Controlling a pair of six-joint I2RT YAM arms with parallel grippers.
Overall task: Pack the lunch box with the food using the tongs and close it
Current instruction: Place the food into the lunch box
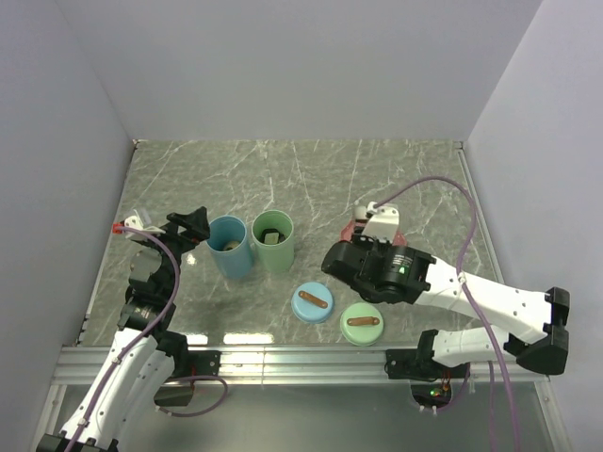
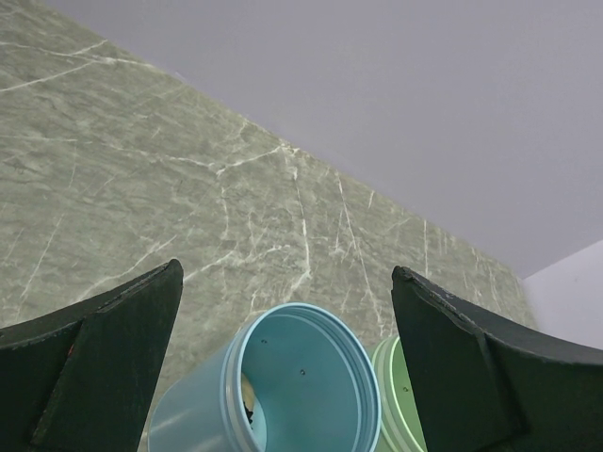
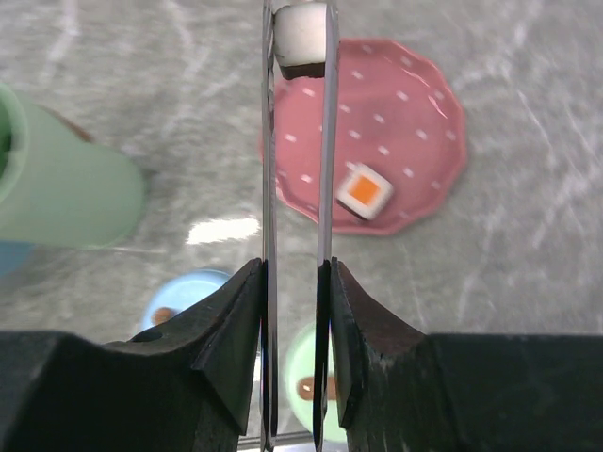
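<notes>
Partway through the packing. Right fingers (image 3: 226,320) clenched on the tongs (image 3: 326,141), squeezing the two thin arms nearly parallel, with a white-and-dark piece (image 3: 300,38) pinched between the tips at the edge of the pink plate (image 3: 424,113). Only one orange-topped piece (image 3: 364,191) seen lying on that plate, right of the green tub (image 1: 273,241). Something already inside the green tub and inside the blue tub (image 2: 301,377) just to its left, so probably most of the food packed. Left fingers (image 2: 104,348) spread wide, grasping nothing, hovering close by the blue tub. Blue lid (image 1: 313,303) and green lid (image 1: 362,323) lying on the bench (image 1: 415,169) near the tubs, not yet fitted. Left to do, judging by this: dropping the pinched piece into a tub, fetching the orange-topped one, closing both tubs.
</notes>
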